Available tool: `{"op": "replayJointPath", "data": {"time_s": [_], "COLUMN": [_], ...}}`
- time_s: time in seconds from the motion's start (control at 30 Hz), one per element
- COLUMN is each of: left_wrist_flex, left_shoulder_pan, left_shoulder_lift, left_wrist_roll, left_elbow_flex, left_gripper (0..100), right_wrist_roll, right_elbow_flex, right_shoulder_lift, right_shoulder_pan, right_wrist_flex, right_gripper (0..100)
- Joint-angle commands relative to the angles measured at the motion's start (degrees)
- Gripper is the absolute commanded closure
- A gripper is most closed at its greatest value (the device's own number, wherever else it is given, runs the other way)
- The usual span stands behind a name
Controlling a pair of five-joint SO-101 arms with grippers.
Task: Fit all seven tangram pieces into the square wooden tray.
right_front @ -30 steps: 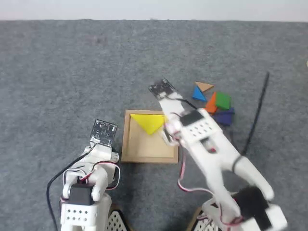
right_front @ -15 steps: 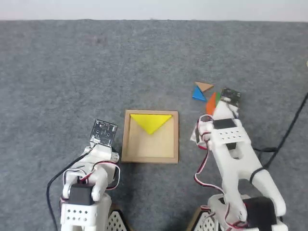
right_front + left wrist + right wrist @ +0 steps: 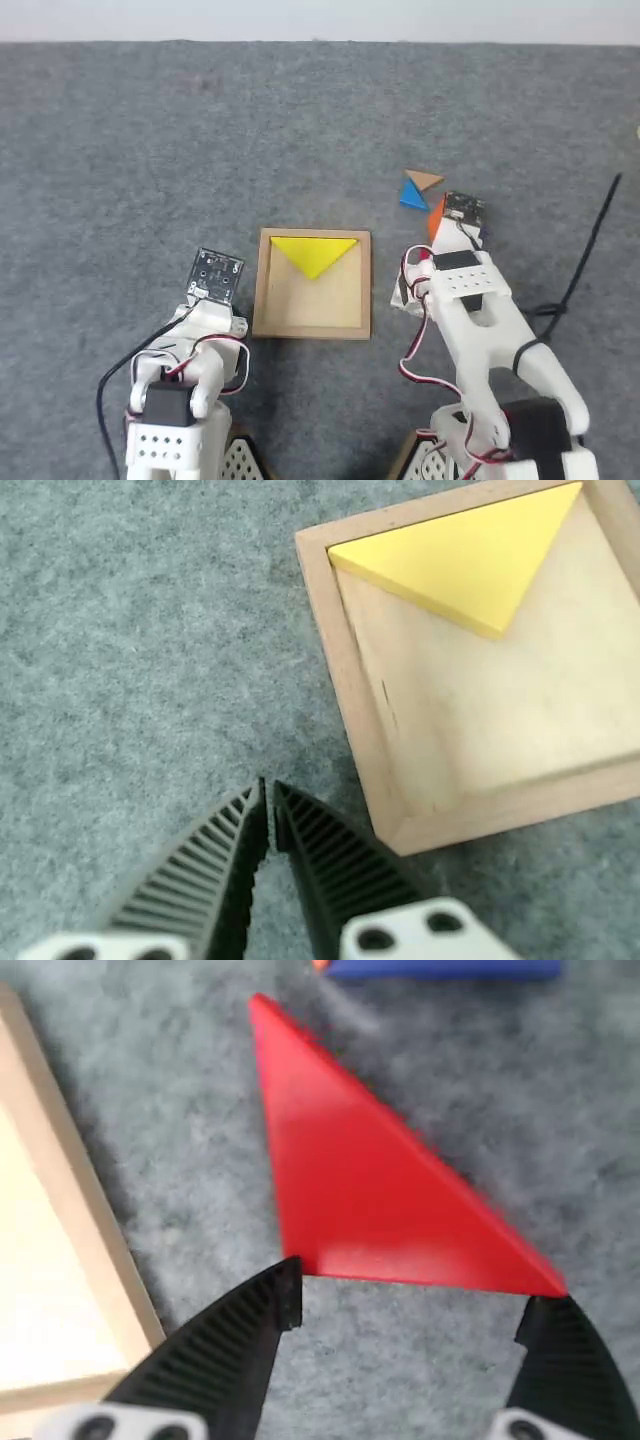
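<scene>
**A:** What is the right claw doing?

**B:** The right claw is spread wide and holds nothing. Its tips stand low at either end of a short edge of the red triangle, which lies flat on the grey tabletop. I cannot tell whether the tips touch it.

**A:** What lies around it?

**B:** Just beyond the triangle's far corner is a dark blue piece. On the claw's side toward the other arm runs the rim of the square wooden tray, near the triangle but apart from it. From above, farther out past the right claw, an orange piece, a light blue triangle and a tan triangle sit close together.

**A:** And the left claw?

**B:** The left claw is pinched almost together with nothing between its tips, low over bare tabletop. The tray's near corner is just ahead of it, to its right. Inside the tray the yellow triangle lies flat, its long edge against the wall farthest from the claw and its point toward the tray's middle.
</scene>
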Motion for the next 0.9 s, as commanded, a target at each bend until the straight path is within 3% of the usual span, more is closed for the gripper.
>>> {"op": "replayJointPath", "data": {"time_s": [0.0, 0.2, 0.4, 0.63, 0.87], "left_wrist_flex": [0.26, 0.26, 0.26, 0.26, 0.26], "left_shoulder_pan": [-0.09, -0.09, -0.09, -0.09, -0.09], "left_shoulder_lift": [-0.53, -0.53, -0.53, -0.53, -0.53], "left_wrist_roll": [0.26, 0.26, 0.26, 0.26, 0.26], "left_elbow_flex": [-0.31, -0.31, -0.31, -0.31, -0.31], "left_gripper": [98, 98, 98, 98, 98], "right_wrist_roll": [1.41, 2.02, 8.44, 13.45, 6.95], "right_elbow_flex": [-0.62, -1.32, -5.89, -8.09, -8.00], "right_shoulder_lift": [0.31, 0.22, 0.22, 0.84, 0.84], "right_shoulder_pan": [-0.48, -0.31, 1.01, 3.12, 1.27], "right_wrist_flex": [-0.66, -0.13, 10.95, 11.21, 9.27], "right_gripper": [64.5, 63.8, 53.3, 53.0, 53.0]}}
